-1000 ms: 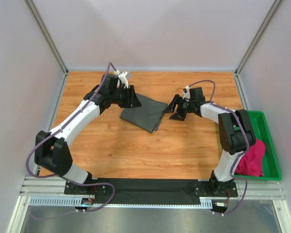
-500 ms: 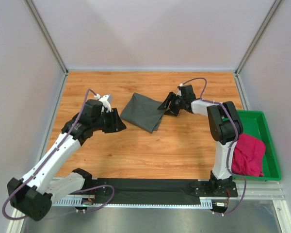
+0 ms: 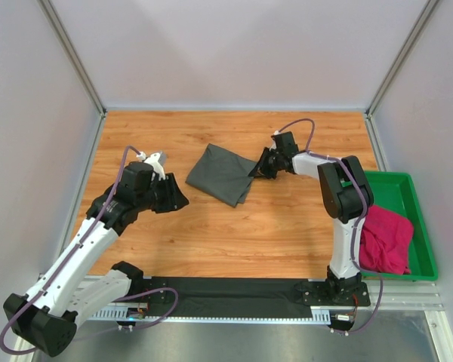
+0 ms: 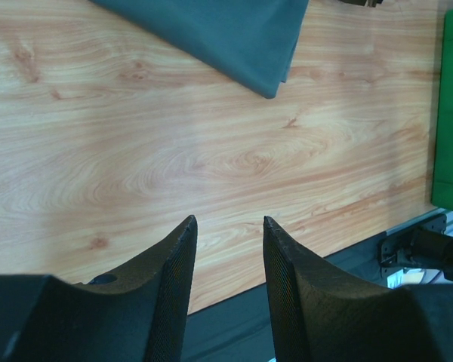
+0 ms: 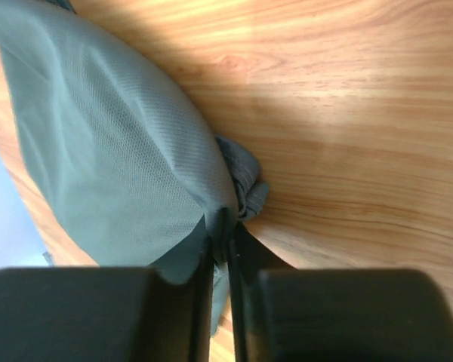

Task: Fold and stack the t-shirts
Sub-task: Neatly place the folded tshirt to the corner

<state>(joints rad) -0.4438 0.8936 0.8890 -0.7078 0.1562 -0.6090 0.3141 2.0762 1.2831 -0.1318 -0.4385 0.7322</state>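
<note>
My right pincer (image 3: 262, 167) gripped an edge of the grey shirt (image 3: 223, 173), folded just ahead of it; the left pincer (image 4: 228, 253) hung part-open, empty. Finishing the fold, I judged, needed a gentle tug.

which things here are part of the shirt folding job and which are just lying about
Job: grey shirt, pinched by the right gripper; left gripper, open and empty.
Lying about: green tray and the pink shirt in it; table.
</note>
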